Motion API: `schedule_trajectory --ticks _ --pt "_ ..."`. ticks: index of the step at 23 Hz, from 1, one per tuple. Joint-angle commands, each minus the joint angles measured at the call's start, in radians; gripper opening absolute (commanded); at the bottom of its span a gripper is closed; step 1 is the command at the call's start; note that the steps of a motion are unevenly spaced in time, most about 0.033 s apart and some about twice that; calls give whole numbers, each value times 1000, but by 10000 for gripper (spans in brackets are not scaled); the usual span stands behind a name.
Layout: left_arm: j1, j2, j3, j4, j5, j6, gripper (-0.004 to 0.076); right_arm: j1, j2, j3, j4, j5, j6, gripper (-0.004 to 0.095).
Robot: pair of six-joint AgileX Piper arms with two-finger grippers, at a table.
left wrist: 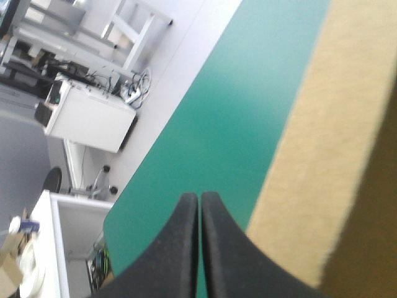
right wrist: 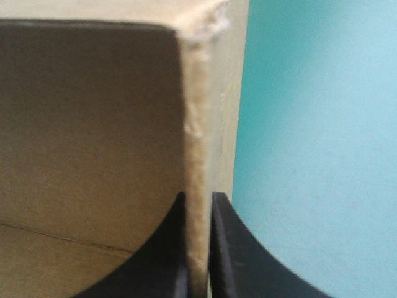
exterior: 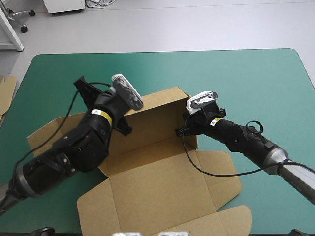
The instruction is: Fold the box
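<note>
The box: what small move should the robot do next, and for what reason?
Probably open the left claw and slide it sideways onto the back wall. That claw is shut on nothing, with the wall's edge just beside it, while the right claw is shut on the side wall at the corner. Gripping both walls would likely steady the box.

Left arm point(exterior: 74, 147) and right arm point(exterior: 246, 140) are angling inward; left gripper point(left wrist: 199, 197) is sitting pressed together, right gripper point(right wrist: 198, 197) is clamping the box point(right wrist: 93, 124).
</note>
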Motion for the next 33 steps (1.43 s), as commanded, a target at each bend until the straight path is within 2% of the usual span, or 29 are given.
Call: schedule_trajectory --ticks 1,6,9,11,13,15,20,26,33 --pt "158 -29 -78 28 -34 35 1 8 -36 -28 15 45 5 -14" --pt "648 -29 -140 -351 -206 148 1 8 -36 -28 15 52 3 -14" --pt "865 -16 -140 -563 -235 225 1 4 -36 -28 12 58 0 -14" --pt "1062 15 -140 -808 -224 310 1 -28 -36 -28 12 80 0 -14" --pt "1180 44 -140 -1032 -204 390 1 -59 -38 -28 14 103 0 -14" --pt "1240 66 -140 -1176 -184 459 1 -81 -38 -28 14 130 4 -14" --pt "1251 84 -140 -1183 -202 502 1 -153 -38 -100 -7 290 75 -14" --pt "1251 97 -140 -1123 -206 503 1 -191 -38 -259 -241 478 266 -14" --pt "1251 129 -140 -1124 -198 501 1 -202 -26 -429 -363 637 360 -14"
